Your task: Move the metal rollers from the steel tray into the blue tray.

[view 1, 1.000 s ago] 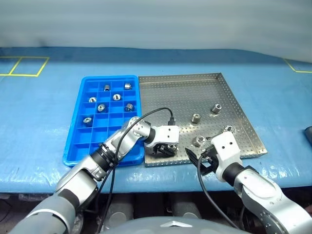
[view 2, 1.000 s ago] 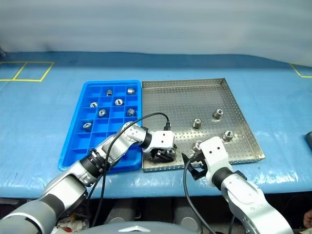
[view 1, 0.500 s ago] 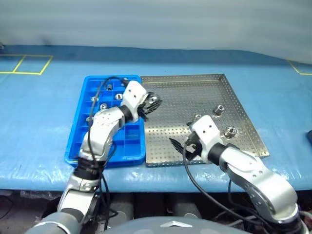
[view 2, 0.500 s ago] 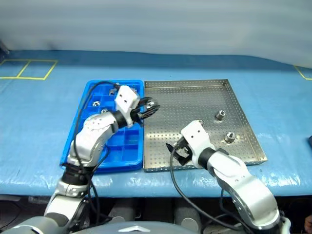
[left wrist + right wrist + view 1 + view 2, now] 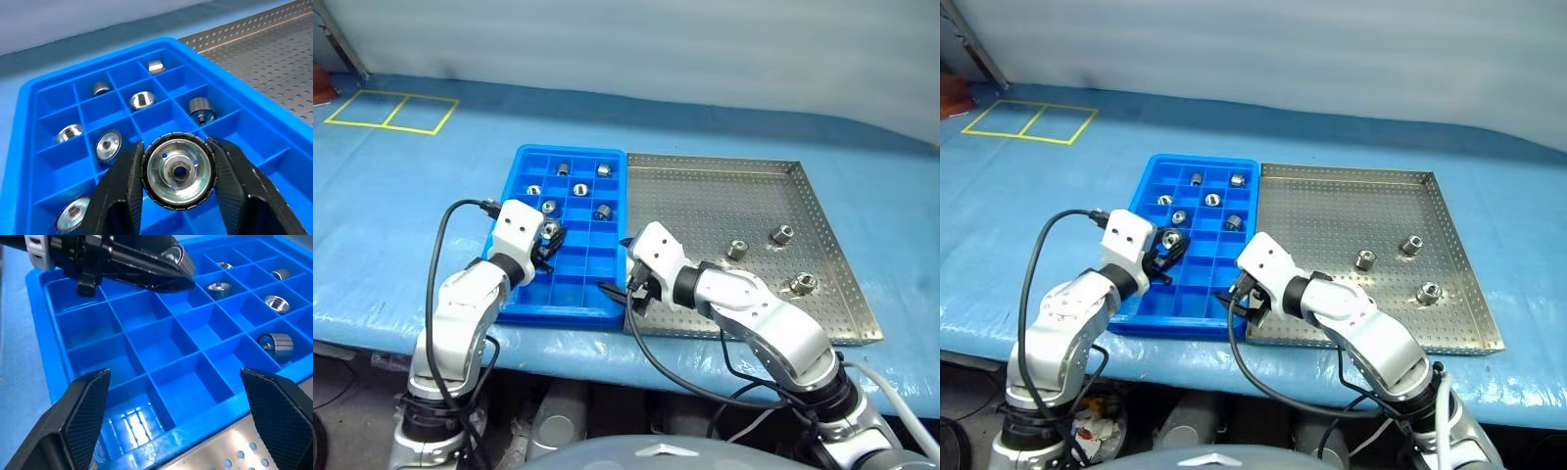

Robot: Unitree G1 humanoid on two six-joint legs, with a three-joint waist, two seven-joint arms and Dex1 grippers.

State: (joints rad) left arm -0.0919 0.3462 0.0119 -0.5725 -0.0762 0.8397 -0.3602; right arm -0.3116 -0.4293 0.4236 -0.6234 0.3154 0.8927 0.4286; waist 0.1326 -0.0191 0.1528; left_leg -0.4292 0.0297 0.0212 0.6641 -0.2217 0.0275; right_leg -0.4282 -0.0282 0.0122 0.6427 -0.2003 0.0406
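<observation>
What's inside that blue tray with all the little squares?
The blue tray has seven metal rollers lying in separate compartments. The left gripper holds another over it, hiding some squares below.

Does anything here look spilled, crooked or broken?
Nothing stands out. The blue tray and steel tray sit side by side, rollers rest in compartments, and the left gripper holds one roller over the blue tray.

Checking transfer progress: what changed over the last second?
The left gripper, jaws shut on a roller, carried it from the steel tray's near edge to over the blue tray. The right gripper, jaws wide open and empty, swung left to the blue tray's near corner. Four rollers remain on the steel tray; those in the compartments stayed put.
</observation>
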